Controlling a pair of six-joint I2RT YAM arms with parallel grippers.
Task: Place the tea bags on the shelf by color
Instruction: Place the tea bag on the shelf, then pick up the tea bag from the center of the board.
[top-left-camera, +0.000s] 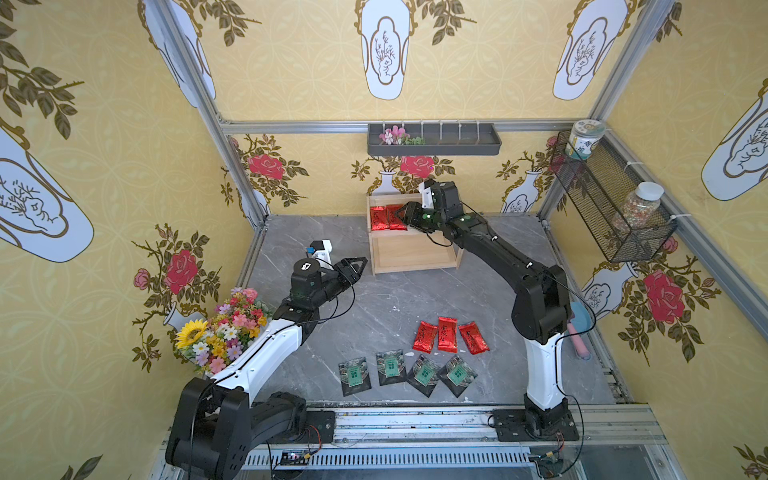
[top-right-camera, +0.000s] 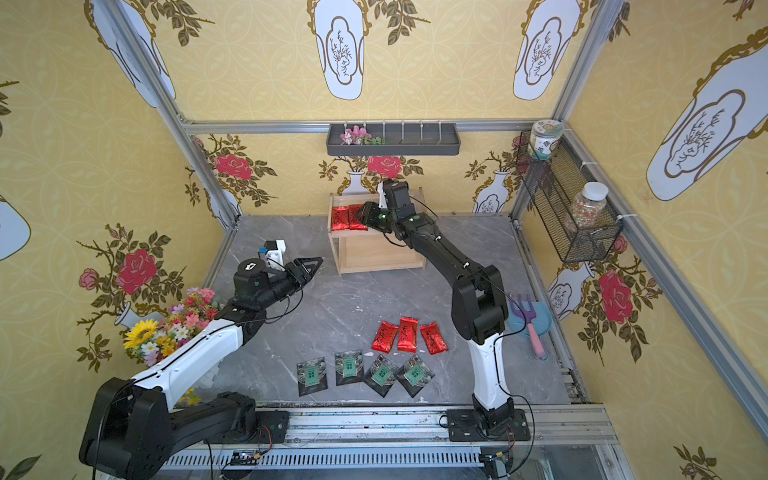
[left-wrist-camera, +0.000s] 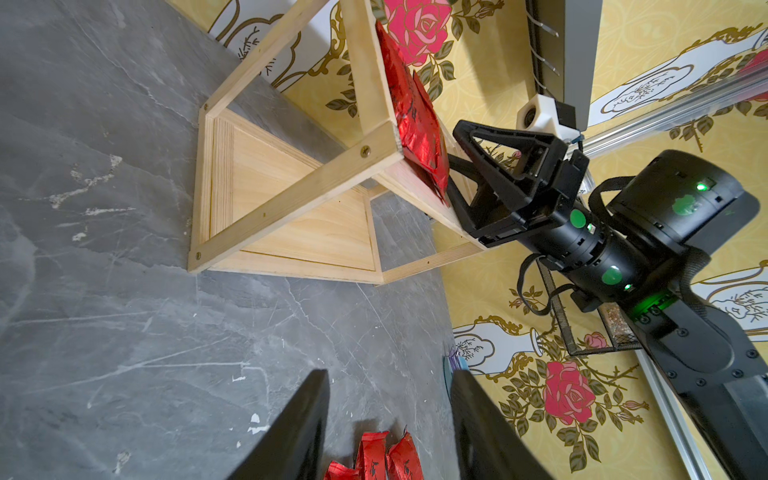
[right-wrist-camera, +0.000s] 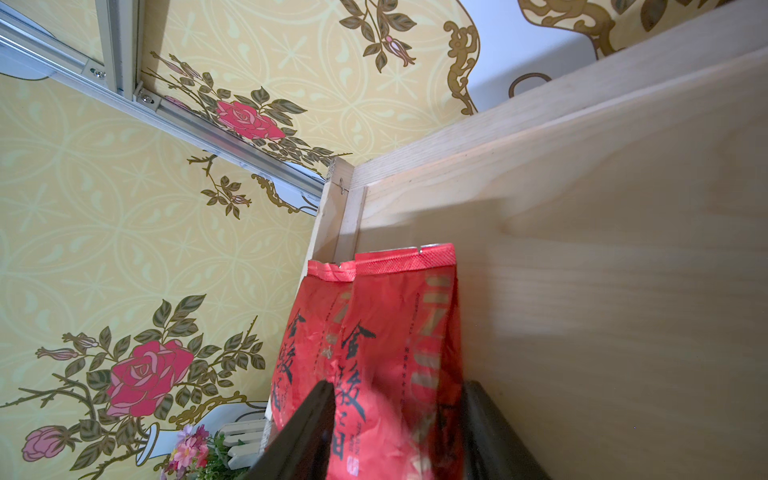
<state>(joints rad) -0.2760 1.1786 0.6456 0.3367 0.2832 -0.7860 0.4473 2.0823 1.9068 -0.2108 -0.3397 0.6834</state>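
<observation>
Two red bags (top-left-camera: 386, 217) lie side by side on the shelf's (top-left-camera: 411, 253) top tier in both top views, right gripper (top-left-camera: 401, 216) at their near end; three other red bags (top-left-camera: 447, 334) and four green bags (top-left-camera: 390, 368) lie on the table (top-left-camera: 386, 299), left gripper (top-left-camera: 360, 266) hanging above it. Left wrist: its jaws stand half open, empty. Right wrist: fingers (right-wrist-camera: 299, 436) flank one red bag (right-wrist-camera: 399, 324); gripped or not, I cannot tell

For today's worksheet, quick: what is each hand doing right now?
Left hand: open, empty.
Right hand: straddling a red sachet on the shelf; grip cannot be told.
</observation>
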